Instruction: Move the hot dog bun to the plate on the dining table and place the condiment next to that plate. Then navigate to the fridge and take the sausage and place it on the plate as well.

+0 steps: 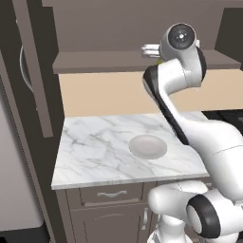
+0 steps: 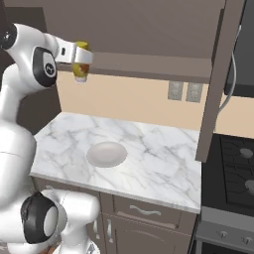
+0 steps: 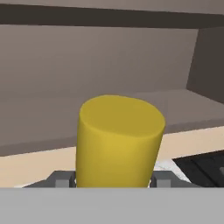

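High above the counter, my gripper (image 2: pixel 79 63) is shut on the condiment (image 2: pixel 81 69), a yellow bottle held just in front of the wall shelf. In the hand view the condiment (image 3: pixel 118 140) stands upright between the two fingertips (image 3: pixel 61 179), and my gripper (image 3: pixel 114 180) clamps its upper part. From the left base view my own arm hides most of the gripper (image 1: pixel 152 49). A pale round plate (image 1: pixel 148 146) lies bare on the marble counter (image 1: pixel 95 142), well below the gripper; the plate (image 2: pixel 106 154) is also seen from the right.
A dark shelf (image 1: pixel 104 61) runs along the wall above the beige backsplash. A tall dark post (image 2: pixel 216 99) stands at the counter's right end, with a black stove (image 2: pixel 238 168) beyond it. A grey panel (image 1: pixel 19 190) stands left of the counter. Drawers (image 2: pixel 144 211) sit below.
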